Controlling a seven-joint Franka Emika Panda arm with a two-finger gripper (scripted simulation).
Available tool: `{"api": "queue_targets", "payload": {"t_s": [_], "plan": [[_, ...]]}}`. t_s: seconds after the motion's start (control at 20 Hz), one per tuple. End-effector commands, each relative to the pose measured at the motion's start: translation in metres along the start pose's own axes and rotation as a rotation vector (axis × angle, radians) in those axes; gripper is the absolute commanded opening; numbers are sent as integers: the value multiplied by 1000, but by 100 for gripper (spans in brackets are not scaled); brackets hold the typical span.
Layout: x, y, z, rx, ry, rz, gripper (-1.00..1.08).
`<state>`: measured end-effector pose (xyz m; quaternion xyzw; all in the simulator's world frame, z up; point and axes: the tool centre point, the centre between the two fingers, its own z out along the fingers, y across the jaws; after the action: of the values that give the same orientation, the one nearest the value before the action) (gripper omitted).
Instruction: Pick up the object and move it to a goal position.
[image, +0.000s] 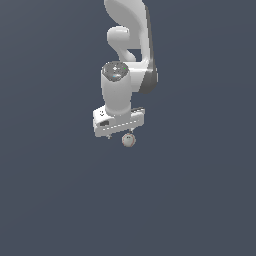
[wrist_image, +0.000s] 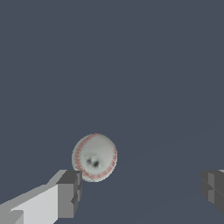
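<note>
The object is a small off-white ball (image: 128, 140) with red stitching and dark marks. In the exterior view it sits just under the white gripper (image: 120, 135), toward the exterior view's right end of the hand. The wrist view shows the ball (wrist_image: 94, 157) close against one dark fingertip (wrist_image: 69, 192), while the other fingertip (wrist_image: 212, 188) stands far off. The gripper (wrist_image: 140, 192) is open wide, and the ball is not clamped. Whether the near finger touches the ball I cannot tell.
The plain dark grey-blue floor (image: 200, 200) runs all around. The white arm (image: 127, 45) rises behind the hand toward the top of the exterior view. No other objects or edges show.
</note>
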<state>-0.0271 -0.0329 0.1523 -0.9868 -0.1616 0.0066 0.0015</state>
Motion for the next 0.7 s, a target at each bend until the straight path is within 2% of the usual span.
{"api": "queue_targets", "payload": {"t_s": [0.0, 0.65], "plan": [[-3, -5, 7, -2, 0, -79, 100], [-17, -31, 39, -8, 5, -480, 100]]}}
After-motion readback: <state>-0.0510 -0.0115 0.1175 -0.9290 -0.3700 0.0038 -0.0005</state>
